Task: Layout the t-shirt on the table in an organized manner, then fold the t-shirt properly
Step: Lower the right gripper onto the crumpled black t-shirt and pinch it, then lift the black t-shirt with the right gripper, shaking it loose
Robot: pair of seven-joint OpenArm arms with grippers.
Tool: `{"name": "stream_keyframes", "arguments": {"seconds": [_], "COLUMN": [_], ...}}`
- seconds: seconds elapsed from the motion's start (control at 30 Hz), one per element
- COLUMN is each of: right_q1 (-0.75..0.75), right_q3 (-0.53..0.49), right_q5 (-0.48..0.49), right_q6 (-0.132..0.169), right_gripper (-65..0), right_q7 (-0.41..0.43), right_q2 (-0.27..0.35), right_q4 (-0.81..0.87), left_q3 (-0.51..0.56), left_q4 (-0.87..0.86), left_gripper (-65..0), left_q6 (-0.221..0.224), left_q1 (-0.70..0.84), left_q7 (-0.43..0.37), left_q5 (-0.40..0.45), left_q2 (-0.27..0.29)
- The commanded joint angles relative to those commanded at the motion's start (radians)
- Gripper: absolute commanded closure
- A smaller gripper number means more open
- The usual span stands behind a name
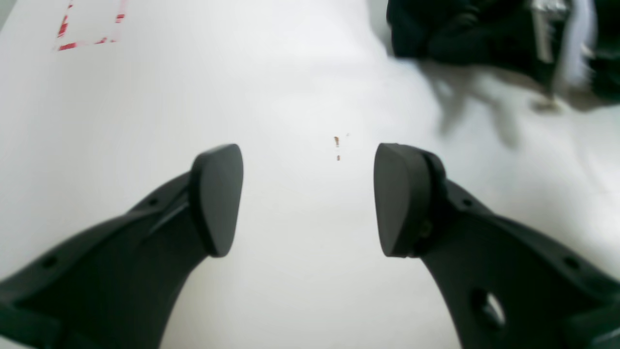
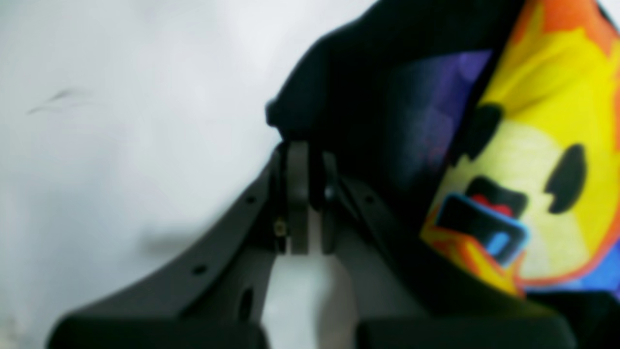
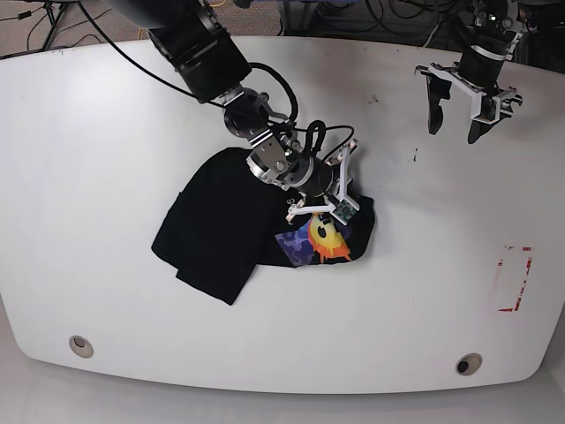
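Observation:
The black t-shirt [image 3: 221,221] lies crumpled in the middle of the white table [image 3: 132,106], its yellow, orange and purple print [image 3: 322,238] turned up at the right end. My right gripper [image 3: 346,184] sits at that end. In the right wrist view it [image 2: 305,194] is shut on a fold of black cloth, with the print [image 2: 533,169] beside it. At the far right my left gripper [image 3: 452,132] hangs open over bare table. Nothing lies between its fingers [image 1: 307,198], and the t-shirt [image 1: 436,34] shows blurred at the upper right.
A red tape rectangle [image 3: 515,278] marks the table near the right edge, also seen as red tape [image 1: 89,29] in the left wrist view. Two grommet holes [image 3: 80,344] [image 3: 465,364] sit near the front edge. Small dark marks [image 3: 415,157] dot the surface.

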Motion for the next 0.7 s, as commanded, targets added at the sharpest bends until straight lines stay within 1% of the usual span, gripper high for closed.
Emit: {"name": "stream_keyframes", "arguments": {"seconds": [0.2,0.33,0.43,0.7], "right_q1": [0.002,0.060,0.114,0.279], "right_q3": [0.000,0.000,0.000,-0.002], "right_q5": [0.000,0.005,0.009,0.011], "right_q6": [0.005,0.005,0.006,0.008], "right_gripper": [0.0,0.0,0.0,0.0], "right_q7": [-0.092,-0.132,-0.155,-0.150], "right_q2": [-0.002,-0.002,-0.005,-0.009], "right_q4": [0.215,0.310,0.348,0.358], "left_q3": [0.003,0.005,0.006,0.021], "left_q4": [0.000,-0.009,-0.023,-0.026], "left_gripper": [-37.9,-37.9,-37.9,-37.9], "left_q6": [0.000,0.000,0.000,0.000], "left_q1": [-0.002,-0.003,-0.006,-0.014], "left_q7": [0.000,0.000,0.000,0.000], "left_q5": [0.000,0.000,0.002,0.005], "left_q2": [0.000,0.000,0.000,0.000]}}
